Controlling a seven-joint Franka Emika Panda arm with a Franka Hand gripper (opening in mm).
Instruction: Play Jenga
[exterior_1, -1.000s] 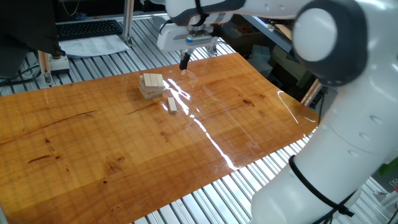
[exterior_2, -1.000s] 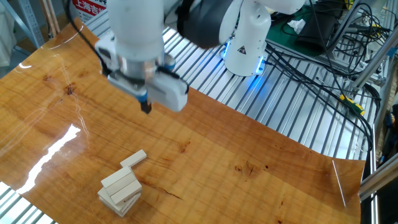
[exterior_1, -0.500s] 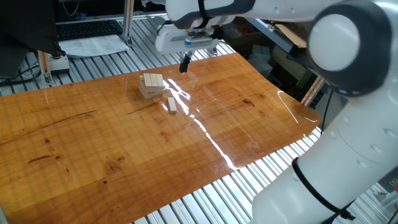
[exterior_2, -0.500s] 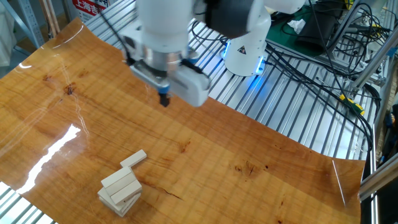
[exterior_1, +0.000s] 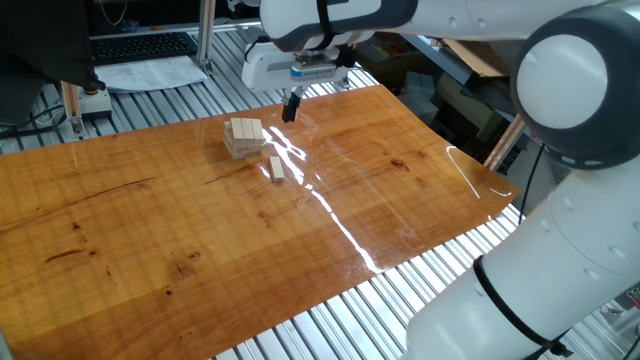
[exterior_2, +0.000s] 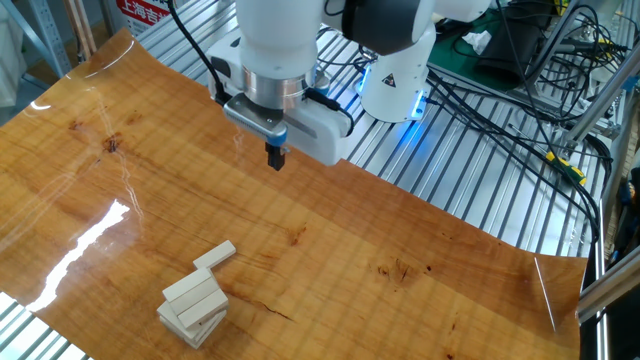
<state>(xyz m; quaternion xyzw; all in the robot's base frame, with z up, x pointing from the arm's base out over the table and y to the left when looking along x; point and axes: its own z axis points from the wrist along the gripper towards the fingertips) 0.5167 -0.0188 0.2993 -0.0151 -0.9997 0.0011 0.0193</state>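
Observation:
The Jenga stack (exterior_1: 243, 137) is a low pile of pale wooden blocks on the brown wooden table (exterior_1: 150, 220). It also shows in the other fixed view (exterior_2: 193, 305) near the bottom edge. One loose matching block (exterior_1: 276, 169) lies flat just beside the stack; in the other fixed view the loose block (exterior_2: 215, 256) touches the stack's upper corner. My gripper (exterior_1: 291, 108) hangs above the table's far edge, right of the stack, apart from the blocks. Its fingers are together and empty. In the other fixed view the gripper (exterior_2: 276, 157) hangs over bare table, up and to the right of the stack.
A keyboard (exterior_1: 140, 46) and papers (exterior_1: 150, 72) lie behind the table. The robot base (exterior_2: 396, 70) and several cables (exterior_2: 520, 90) stand on the metal slats beyond the table. A bright glare streak (exterior_1: 330, 210) crosses the tabletop.
The gripper has moved away from the blocks toward the table's edge near the robot base, staying shut. The blocks have not moved.

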